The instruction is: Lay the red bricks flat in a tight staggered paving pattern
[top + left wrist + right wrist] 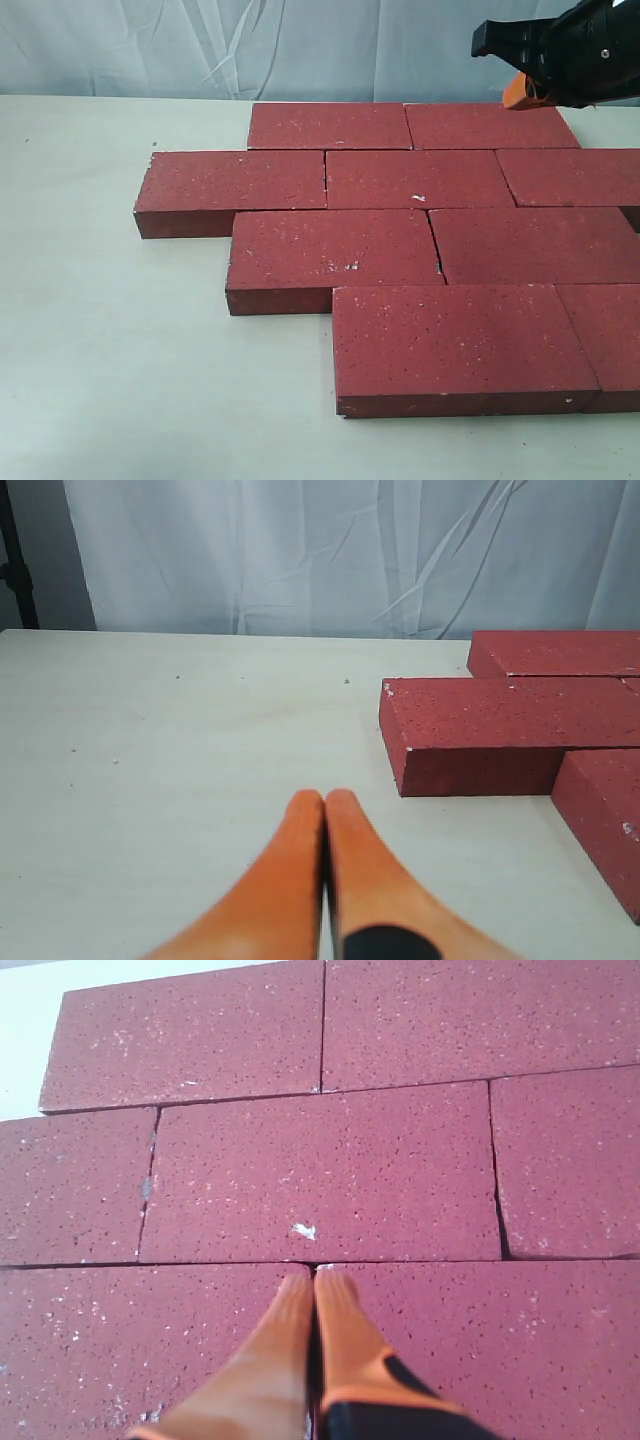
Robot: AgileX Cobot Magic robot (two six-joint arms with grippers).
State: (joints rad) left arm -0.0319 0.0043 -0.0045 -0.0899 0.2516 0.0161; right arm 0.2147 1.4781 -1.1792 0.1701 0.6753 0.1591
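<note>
On the pale tabletop [100, 350], shows dark red speckled rectangular paver bricks [420, 180] flat in staggered rows, long axes nine-to-three, beneath the orange-fingered right gripper [313, 1285] at one o'clock, pinched shut and empty like the farther left gripper [324, 802].

A pale, off-white worktop [110, 350] fills the lower part of the exterior view. It is matte and dotted with a few tiny dark specks. Behind its far edge hangs a light bluish-white curtain [200, 45], creased in soft folds. The left wrist view shows a dark upright pole [18, 560] next to the curtain, behind the worktop's far edge.
</note>
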